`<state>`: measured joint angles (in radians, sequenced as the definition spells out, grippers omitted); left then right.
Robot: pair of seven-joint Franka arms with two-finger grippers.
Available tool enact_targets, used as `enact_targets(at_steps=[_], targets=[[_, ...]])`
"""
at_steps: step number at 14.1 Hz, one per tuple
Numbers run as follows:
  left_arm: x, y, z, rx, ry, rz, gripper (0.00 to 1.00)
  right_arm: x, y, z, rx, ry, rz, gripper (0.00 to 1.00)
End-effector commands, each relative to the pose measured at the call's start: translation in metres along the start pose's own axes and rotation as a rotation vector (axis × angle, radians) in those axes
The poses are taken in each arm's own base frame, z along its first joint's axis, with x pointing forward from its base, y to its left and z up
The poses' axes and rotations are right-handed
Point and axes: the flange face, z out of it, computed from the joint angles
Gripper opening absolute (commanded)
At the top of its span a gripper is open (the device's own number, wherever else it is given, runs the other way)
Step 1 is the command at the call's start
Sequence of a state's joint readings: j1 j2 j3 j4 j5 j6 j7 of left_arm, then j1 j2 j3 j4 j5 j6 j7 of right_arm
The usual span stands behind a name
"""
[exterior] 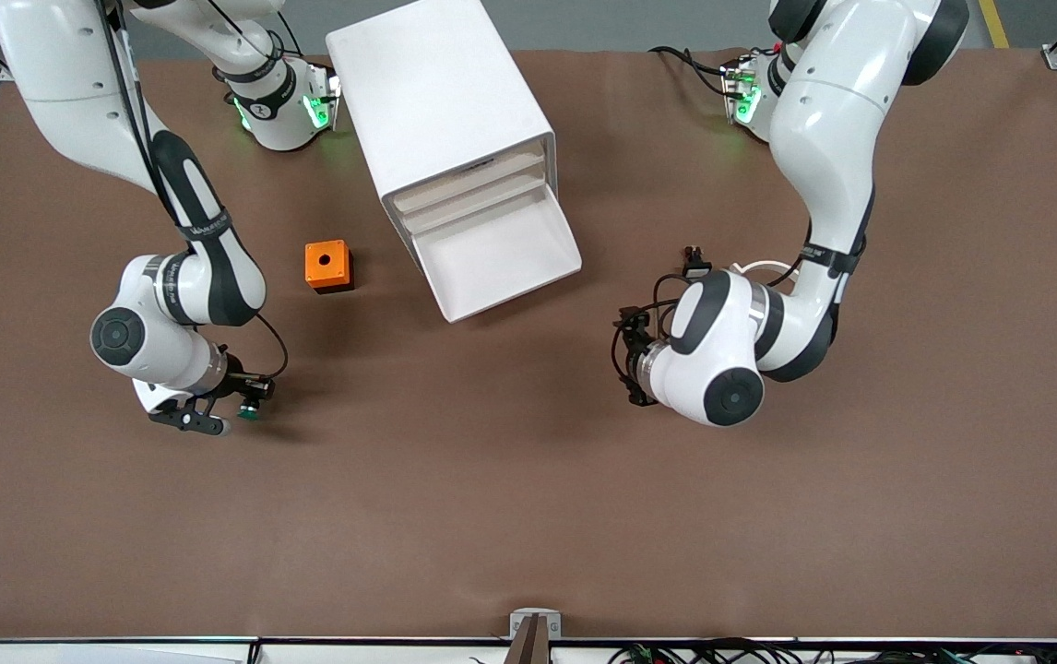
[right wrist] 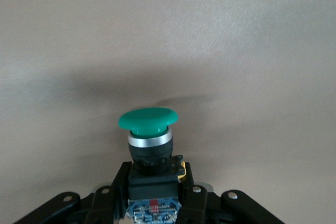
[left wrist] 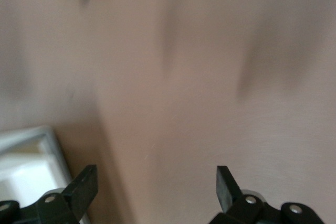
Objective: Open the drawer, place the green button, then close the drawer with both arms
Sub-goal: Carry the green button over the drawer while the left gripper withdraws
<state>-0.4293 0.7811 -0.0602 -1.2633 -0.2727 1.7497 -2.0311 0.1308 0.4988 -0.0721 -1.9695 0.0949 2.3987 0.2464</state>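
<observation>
The white cabinet (exterior: 436,92) stands at the table's middle, near the arms' bases. Its lowest drawer (exterior: 496,263) is pulled out and holds nothing; a corner of it shows in the left wrist view (left wrist: 26,163). My right gripper (exterior: 231,412) is shut on the button (exterior: 249,412) over bare table toward the right arm's end. In the right wrist view the green cap (right wrist: 148,119) points away from the gripper (right wrist: 153,192), whose fingers clamp the black-and-blue body. My left gripper (exterior: 630,361) is open and empty over the table beside the drawer; in its own view the gripper (left wrist: 156,182) has its fingers wide apart.
An orange cube with a round hole (exterior: 328,266) sits on the table between the cabinet and the right arm. The brown table top (exterior: 528,516) stretches out toward the front camera.
</observation>
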Motion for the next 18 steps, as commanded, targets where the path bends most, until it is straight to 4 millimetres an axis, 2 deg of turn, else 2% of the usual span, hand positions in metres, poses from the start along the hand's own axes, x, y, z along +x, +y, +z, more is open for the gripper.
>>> enact_targets(at_steps=[1, 4, 6, 7, 10, 12, 15, 16, 18], targets=[[0.011, -0.014, -0.054, -0.102, 0.074, 0.166, 0.99, -0.030, -0.045, -0.057, 0.031, -0.027, 0.120, 0.00], [0.037, -0.026, -0.121, -0.196, 0.148, 0.441, 0.99, -0.075, -0.115, -0.094, 0.091, -0.075, 0.283, 0.00], [0.074, -0.031, -0.159, -0.187, 0.155, 0.542, 0.99, -0.113, -0.171, -0.105, 0.085, -0.078, 0.394, 0.00], [0.087, -0.036, -0.173, -0.179, 0.160, 0.594, 0.99, -0.135, -0.200, -0.108, 0.085, -0.075, 0.436, 0.00], [0.111, -0.044, -0.201, -0.189, 0.182, 0.758, 1.00, -0.189, -0.265, -0.107, 0.103, -0.060, 0.566, 0.00], [0.113, -0.044, -0.203, -0.180, 0.201, 0.898, 1.00, -0.225, -0.297, -0.104, 0.107, -0.060, 0.632, 0.00], [0.110, -0.038, -0.197, -0.166, 0.257, 1.088, 1.00, -0.265, -0.326, -0.101, 0.094, -0.067, 0.710, 0.00], [0.102, -0.037, -0.196, -0.188, 0.262, 1.128, 1.00, -0.274, -0.332, -0.102, 0.093, -0.068, 0.744, 0.00], [0.077, -0.033, -0.177, -0.207, 0.265, 1.174, 1.00, -0.287, -0.340, -0.101, 0.092, -0.072, 0.823, 0.00]])
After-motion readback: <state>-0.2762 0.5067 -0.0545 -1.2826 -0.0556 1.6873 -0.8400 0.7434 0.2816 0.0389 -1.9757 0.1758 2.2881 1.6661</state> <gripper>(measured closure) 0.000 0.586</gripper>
